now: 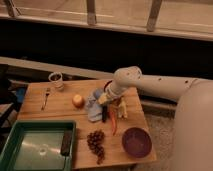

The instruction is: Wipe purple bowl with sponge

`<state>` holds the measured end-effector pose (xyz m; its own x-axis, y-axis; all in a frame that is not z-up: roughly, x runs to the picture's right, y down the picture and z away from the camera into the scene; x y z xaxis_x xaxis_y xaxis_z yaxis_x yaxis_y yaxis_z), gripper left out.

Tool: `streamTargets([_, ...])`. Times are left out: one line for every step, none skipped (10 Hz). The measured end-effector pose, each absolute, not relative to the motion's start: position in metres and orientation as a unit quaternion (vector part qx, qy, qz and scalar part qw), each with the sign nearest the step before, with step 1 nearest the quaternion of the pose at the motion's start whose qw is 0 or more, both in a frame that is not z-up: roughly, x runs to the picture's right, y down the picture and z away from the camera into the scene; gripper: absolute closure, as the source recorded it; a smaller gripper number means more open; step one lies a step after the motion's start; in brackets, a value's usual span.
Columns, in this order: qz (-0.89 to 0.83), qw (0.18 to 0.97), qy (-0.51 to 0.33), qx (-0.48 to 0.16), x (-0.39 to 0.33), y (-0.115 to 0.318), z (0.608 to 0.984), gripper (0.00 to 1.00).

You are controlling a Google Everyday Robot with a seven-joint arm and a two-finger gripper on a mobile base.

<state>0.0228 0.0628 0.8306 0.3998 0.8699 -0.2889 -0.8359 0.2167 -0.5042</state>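
Note:
The purple bowl (pixel 137 141) stands upright at the front right of the wooden table (pixel 60 102). My gripper (pixel 103 99) is at the table's middle, low over a blue cloth (pixel 93 107), well behind and left of the bowl. A small yellowish patch shows at the gripper's tip; I cannot tell whether it is the sponge. A dark block (pixel 65 143) lies in the green tray (pixel 20 131) and may be a sponge. The white arm (pixel 150 87) reaches in from the right.
An apple (pixel 77 101), a carrot (pixel 113 121), a yellowish item (pixel 121 108) and grapes (pixel 96 141) lie around the cloth. A fork (pixel 45 97) and a cup (pixel 56 79) are at the back left. The robot's body (pixel 195 130) is at the right.

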Motion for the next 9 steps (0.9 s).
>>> streamTargets([0.552, 0.778, -0.023, -0.298, 0.033, 0.069, 0.825, 1.0])
streamTargets([0.557, 0.776, -0.019, -0.295, 0.043, 0.077, 0.819, 1.0])
streamTargets([0.563, 0.773, -0.013, -0.291, 0.055, 0.089, 0.809, 1.0])
streamTargets([0.571, 0.768, -0.005, -0.289, 0.069, 0.104, 0.799, 1.0])
streamTargets([0.578, 0.763, 0.002, -0.289, 0.082, 0.116, 0.792, 1.0])
streamTargets([0.59, 0.754, 0.01, -0.289, 0.098, 0.131, 0.784, 1.0])
streamTargets([0.601, 0.745, 0.016, -0.29, 0.112, 0.143, 0.778, 1.0])
streamTargets([0.61, 0.736, 0.018, -0.295, 0.128, 0.156, 0.772, 1.0])
streamTargets([0.616, 0.729, 0.019, -0.298, 0.141, 0.164, 0.768, 1.0])
